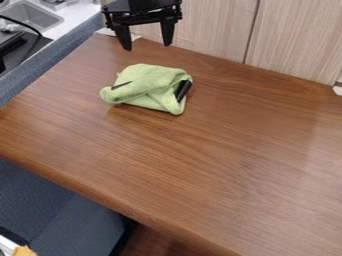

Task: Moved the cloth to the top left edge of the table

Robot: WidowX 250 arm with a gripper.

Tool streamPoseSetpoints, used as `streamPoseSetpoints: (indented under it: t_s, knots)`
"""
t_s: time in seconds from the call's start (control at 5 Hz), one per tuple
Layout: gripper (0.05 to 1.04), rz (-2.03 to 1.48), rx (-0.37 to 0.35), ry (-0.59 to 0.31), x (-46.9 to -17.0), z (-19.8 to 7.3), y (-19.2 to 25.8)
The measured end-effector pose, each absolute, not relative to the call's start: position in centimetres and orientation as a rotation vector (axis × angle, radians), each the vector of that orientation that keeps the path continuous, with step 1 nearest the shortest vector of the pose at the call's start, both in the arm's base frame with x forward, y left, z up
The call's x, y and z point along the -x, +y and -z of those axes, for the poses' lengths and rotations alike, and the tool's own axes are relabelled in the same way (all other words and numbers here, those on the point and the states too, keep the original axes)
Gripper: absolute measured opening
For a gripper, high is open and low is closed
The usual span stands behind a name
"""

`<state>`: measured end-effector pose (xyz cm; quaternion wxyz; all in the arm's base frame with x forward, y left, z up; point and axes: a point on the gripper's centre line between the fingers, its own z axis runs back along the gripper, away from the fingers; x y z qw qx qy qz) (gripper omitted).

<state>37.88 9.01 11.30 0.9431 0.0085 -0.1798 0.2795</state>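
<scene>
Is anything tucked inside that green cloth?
A black piece shows at the right of the green cloth, a thin dark sliver at its left; the folds hide anything else inside or underneath.

From my remote seat I read this as a robot lab or test room, though I can't settle that from one view. The end effector (147, 46), black and mechanical, hangs near twelve o'clock over a brown wood-grain counter (220, 175). Kitchen-like fittings sit at eleven o'clock: a grey sink (32, 14) in a pale surround (75, 19) (toy or real, I can't tell), with a black cable (30, 27) beside it. Pale wood-grain panels (294, 40) stand behind the counter from twelve to two o'clock. Blue-grey fabric (53, 210) at seven o'clock looks like upholstery, more lounge or office than workshop.
</scene>
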Motion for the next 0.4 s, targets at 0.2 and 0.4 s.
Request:
streamPoseSetpoints:
  t_s: [0.2,0.4]
  knots:
    - [1.000,-0.578,-0.016,-0.332,-37.7,-10.0,8.9]
    - [0.999,-0.635,0.000,-0.269,-36.6,-8.4,8.3]
